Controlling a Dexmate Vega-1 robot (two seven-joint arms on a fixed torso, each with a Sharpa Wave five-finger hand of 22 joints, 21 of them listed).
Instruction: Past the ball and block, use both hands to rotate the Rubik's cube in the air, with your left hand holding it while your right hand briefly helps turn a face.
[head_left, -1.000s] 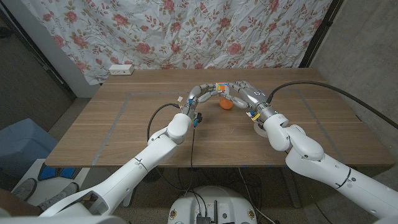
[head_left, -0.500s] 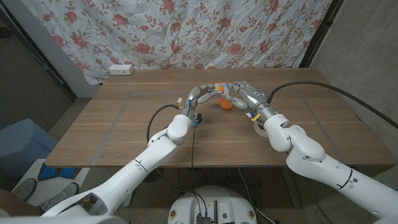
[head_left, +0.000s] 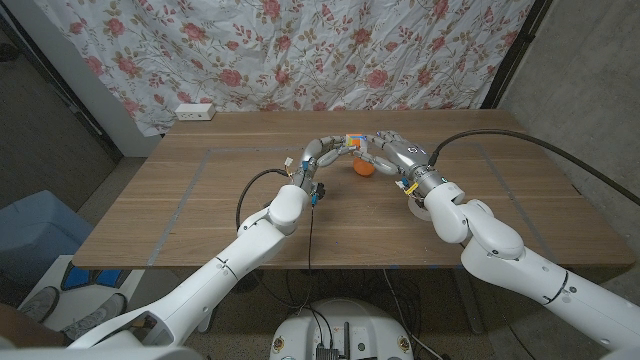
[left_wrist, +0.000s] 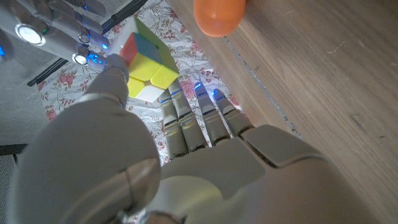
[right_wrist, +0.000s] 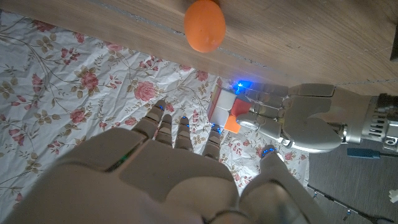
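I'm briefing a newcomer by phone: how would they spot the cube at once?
Look toward the far middle of the wooden table, where the two hands meet. The cube is held up in the left hand, above the orange ball. It alone is boxy and many-coloured.

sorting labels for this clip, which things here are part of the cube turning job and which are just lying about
Job:
Rubik's cube, held in the air by the left hand
right hand, close beside the cube
orange ball, on the table

Lying about:
white power strip at the table's far edge
floral cloth behind
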